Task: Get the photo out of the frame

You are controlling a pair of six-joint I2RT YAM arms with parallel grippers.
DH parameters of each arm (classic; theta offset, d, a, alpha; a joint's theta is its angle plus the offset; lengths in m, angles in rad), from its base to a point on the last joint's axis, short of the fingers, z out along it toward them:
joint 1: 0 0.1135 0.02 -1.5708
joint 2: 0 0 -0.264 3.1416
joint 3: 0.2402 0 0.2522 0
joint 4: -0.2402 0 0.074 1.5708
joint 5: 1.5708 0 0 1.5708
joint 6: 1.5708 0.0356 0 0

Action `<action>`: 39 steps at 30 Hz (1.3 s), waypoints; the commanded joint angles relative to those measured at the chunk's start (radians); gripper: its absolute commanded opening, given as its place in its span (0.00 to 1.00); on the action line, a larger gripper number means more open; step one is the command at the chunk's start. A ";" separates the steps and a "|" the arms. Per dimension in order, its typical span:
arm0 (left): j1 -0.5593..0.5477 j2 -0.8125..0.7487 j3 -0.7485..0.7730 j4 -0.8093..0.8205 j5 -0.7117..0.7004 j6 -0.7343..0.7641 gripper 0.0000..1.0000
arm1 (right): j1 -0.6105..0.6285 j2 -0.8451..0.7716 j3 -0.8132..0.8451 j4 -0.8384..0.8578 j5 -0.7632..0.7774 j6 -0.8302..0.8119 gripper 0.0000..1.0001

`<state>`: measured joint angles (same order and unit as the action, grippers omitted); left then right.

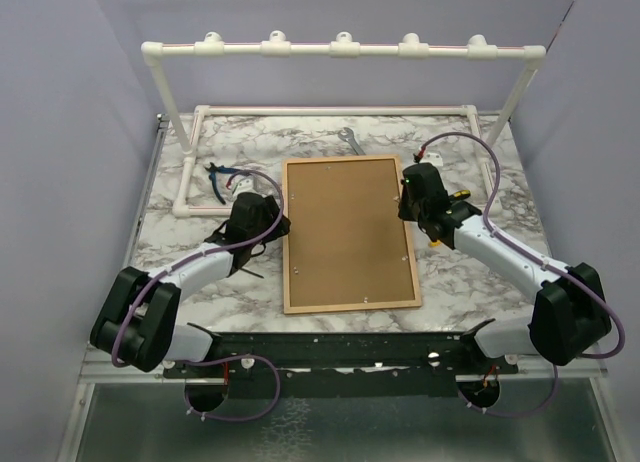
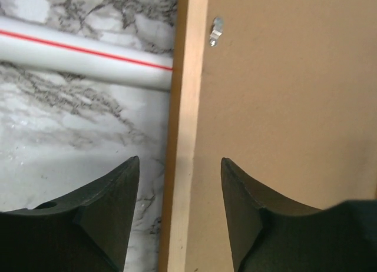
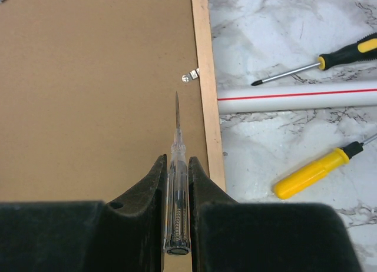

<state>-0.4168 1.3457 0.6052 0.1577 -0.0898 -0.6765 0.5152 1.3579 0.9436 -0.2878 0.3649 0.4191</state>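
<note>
The frame (image 1: pixel 350 232) lies face down on the marble table, its plain brown back (image 2: pixel 283 107) up inside a narrow wooden border (image 2: pixel 187 107). The photo is hidden under that back. My left gripper (image 1: pixel 283 222) (image 2: pixel 179 160) hangs open over the frame's left border, one finger above the marble and one above the back. My right gripper (image 1: pixel 406 202) (image 3: pixel 175 157) is shut on a clear-handled screwdriver (image 3: pixel 177 183). Its blade points at a small metal clip (image 3: pixel 191 76) by the right border. Another clip (image 2: pixel 216 32) shows near the left border.
A white pipe rack (image 1: pixel 340 50) stands at the back, its base pipes (image 2: pixel 88 57) (image 3: pixel 294 98) lying beside the frame. A black-and-yellow screwdriver (image 3: pixel 330 57) and a yellow one (image 3: pixel 312 172) lie right of the frame. A wrench (image 1: pixel 350 137) lies behind, and pliers lie left of the frame.
</note>
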 commanded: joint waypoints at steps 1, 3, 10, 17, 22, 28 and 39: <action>-0.011 -0.024 -0.044 -0.031 0.017 -0.004 0.56 | -0.001 -0.026 -0.022 -0.011 0.055 0.011 0.01; -0.016 -0.015 -0.048 -0.032 0.017 0.007 0.53 | -0.001 -0.026 -0.026 -0.012 0.057 0.008 0.01; -0.065 0.047 -0.013 -0.040 0.010 0.069 0.49 | -0.001 -0.012 -0.039 0.000 0.082 0.007 0.01; -0.093 0.062 -0.001 -0.056 -0.066 0.089 0.45 | -0.001 0.002 -0.037 0.015 0.089 0.021 0.01; -0.096 0.063 0.005 -0.076 -0.106 0.097 0.34 | -0.001 0.025 -0.023 0.018 0.080 0.025 0.01; -0.100 0.060 0.011 -0.090 -0.134 0.110 0.21 | -0.002 0.084 0.018 0.000 0.093 0.036 0.01; -0.104 0.055 0.017 -0.112 -0.157 0.124 0.09 | -0.001 0.114 0.043 -0.014 0.120 0.044 0.01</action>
<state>-0.5198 1.4025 0.6094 0.0780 -0.1921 -0.5777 0.5152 1.4487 0.9619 -0.2867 0.4374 0.4526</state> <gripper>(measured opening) 0.200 0.151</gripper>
